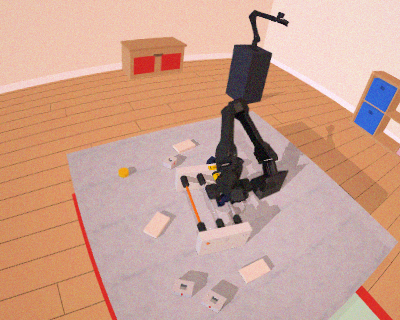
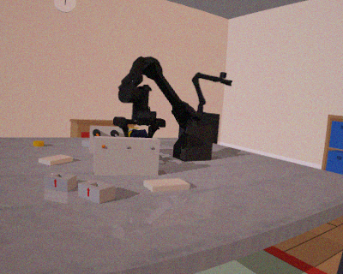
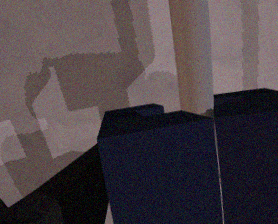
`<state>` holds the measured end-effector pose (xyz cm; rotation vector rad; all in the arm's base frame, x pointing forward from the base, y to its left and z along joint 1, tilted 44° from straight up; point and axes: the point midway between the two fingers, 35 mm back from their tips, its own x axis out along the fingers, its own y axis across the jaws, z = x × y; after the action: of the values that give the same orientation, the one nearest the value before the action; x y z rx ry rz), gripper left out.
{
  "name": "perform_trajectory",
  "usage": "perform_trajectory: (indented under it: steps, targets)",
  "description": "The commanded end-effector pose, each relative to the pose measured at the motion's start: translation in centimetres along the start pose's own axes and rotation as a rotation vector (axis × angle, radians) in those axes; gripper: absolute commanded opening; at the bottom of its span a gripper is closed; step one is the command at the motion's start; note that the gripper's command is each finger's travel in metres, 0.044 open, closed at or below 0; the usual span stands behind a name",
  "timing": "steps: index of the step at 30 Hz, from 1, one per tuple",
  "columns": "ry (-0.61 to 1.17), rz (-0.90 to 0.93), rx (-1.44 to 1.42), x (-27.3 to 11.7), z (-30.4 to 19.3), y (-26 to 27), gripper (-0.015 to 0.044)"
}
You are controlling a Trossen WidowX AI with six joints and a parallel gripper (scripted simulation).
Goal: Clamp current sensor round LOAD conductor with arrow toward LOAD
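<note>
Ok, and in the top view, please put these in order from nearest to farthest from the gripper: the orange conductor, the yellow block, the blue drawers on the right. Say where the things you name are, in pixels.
1. Orange conductor (image 1: 193, 204): just left of the gripper (image 1: 228, 192) in the picture.
2. Yellow block (image 1: 123, 172) (image 2: 39, 144): farther left, near the table's edge.
3. Blue drawers (image 1: 380, 93) (image 2: 342, 134): far right, beyond the table.

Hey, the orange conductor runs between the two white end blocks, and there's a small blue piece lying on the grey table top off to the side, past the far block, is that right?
Not quite: the small piece is yellow, as the top view shows. The rest holds: the orange conductor does run between the two white end blocks.
</note>
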<state>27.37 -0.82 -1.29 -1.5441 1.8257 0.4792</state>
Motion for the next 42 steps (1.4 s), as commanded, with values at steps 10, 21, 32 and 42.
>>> perform_trajectory:
  steps: [10,21,32,42]
  targets:
    - [-0.029,-0.011,0.003,-0.54,0.74,-0.01,0.0000]
    - [0.000,0.000,0.000,-0.01,0.00,0.00,0.0000]
    - [0.000,0.000,0.000,-0.01,0.00,0.00,0.0000]
    - [0.000,0.000,0.000,-0.01,0.00,0.00,0.0000]
